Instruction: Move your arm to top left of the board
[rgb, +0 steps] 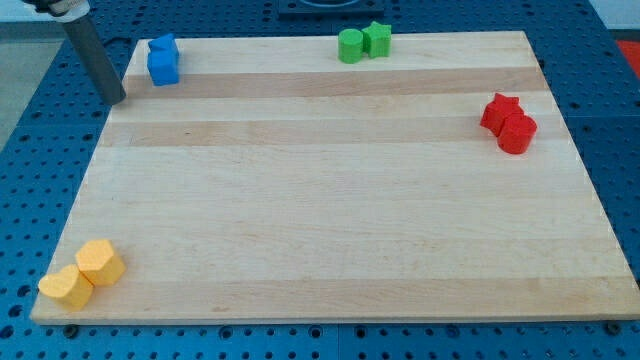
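My tip (116, 99) is at the top left edge of the wooden board (320, 200), just left of the board's left rim. The dark rod rises from it toward the view's top left. Two blue blocks (162, 60) sit touching each other at the board's top left corner, a short way right of and above my tip. The tip touches no block.
A green cylinder (350, 46) and a green star-like block (377, 39) stand together at the top middle. A red star (499, 111) and a red cylinder (517, 133) sit at the right. A yellow hexagon (100, 262) and a yellow heart-like block (66, 287) lie at the bottom left.
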